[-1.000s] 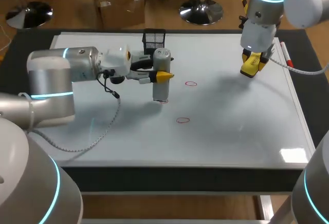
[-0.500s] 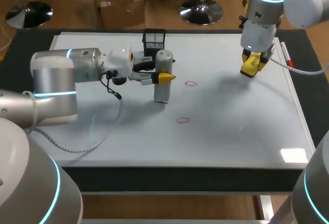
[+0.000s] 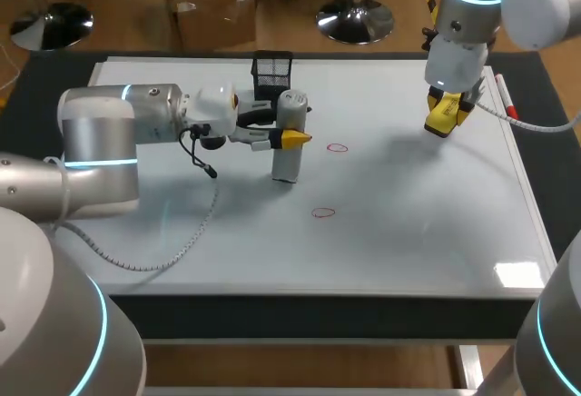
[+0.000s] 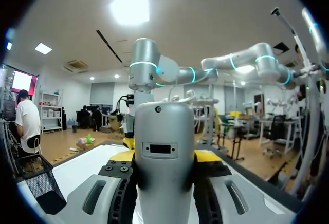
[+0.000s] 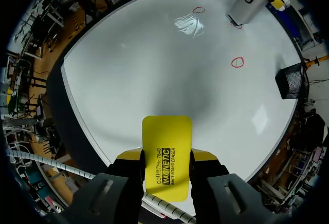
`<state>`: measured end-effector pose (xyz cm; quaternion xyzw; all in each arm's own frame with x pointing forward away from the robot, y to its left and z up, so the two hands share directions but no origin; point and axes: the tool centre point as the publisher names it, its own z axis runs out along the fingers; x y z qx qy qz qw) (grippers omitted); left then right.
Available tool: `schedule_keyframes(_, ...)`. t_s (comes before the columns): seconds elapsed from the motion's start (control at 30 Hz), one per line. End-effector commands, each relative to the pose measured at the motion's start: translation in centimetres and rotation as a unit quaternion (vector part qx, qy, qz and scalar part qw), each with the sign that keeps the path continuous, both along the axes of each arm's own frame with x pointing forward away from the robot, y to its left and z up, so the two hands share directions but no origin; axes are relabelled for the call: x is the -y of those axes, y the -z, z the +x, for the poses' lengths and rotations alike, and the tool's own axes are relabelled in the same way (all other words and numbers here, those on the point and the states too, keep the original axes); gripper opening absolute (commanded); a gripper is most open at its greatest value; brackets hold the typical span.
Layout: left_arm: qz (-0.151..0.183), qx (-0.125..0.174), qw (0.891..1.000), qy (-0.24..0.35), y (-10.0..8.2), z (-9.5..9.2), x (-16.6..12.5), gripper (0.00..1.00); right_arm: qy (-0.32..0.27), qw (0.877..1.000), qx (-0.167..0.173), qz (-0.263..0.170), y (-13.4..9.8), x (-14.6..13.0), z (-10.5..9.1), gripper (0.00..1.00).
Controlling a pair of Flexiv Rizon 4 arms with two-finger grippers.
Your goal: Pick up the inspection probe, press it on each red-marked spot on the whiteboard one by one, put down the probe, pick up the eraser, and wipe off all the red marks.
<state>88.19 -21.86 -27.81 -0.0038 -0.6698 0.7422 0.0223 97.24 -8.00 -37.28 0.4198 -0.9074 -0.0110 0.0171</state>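
The grey inspection probe (image 3: 288, 133) stands upright on the whiteboard (image 3: 408, 223), left of the middle, with my left gripper (image 3: 292, 138) shut on its upper part from the side. The left wrist view shows the probe (image 4: 164, 157) filling the space between the yellow tips. Two red marks lie free: one (image 3: 338, 148) to the probe's right, one (image 3: 323, 212) nearer the front. A third red mark (image 5: 235, 25) peeks out at the probe's foot in the right wrist view. My right gripper (image 3: 445, 116) hovers over the board's back right, shut on the yellow eraser (image 5: 165, 157).
A black mesh basket (image 3: 272, 71) stands at the board's back edge, just behind the probe. A red marker (image 3: 505, 98) lies along the right rim. The left arm's cable (image 3: 195, 223) trails over the board's left part.
My left arm has shifted slightly right with the probe, whose foot now covers the red mark that showed beside it. The right arm and eraser stay still.
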Motion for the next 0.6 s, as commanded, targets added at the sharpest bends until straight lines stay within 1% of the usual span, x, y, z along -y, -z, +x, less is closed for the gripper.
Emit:
schedule_keyframes(0.03,-0.003,0.0,1.0,0.004,0.4,0.0,0.0,0.0,-0.001,1.0,0.0,-0.001,-0.1,0.1,0.0,0.0)
schedule_keyframes(0.4,-0.002,0.003,1.0,0.008,1.0,0.2,-0.1,0.0,-0.001,1.0,0.0,-0.001,-0.1,0.1,0.0,0.0)
schedule_keyframes(0.5,0.013,0.006,1.0,0.008,1.2,0.2,-0.2,0.0,-0.001,1.0,0.0,-0.001,-0.1,0.1,0.0,0.0)
schedule_keyframes(0.6,0.018,0.005,1.0,0.008,1.6,0.0,-0.5,0.0,-0.001,1.0,0.0,-0.001,-0.1,0.1,0.0,0.0)
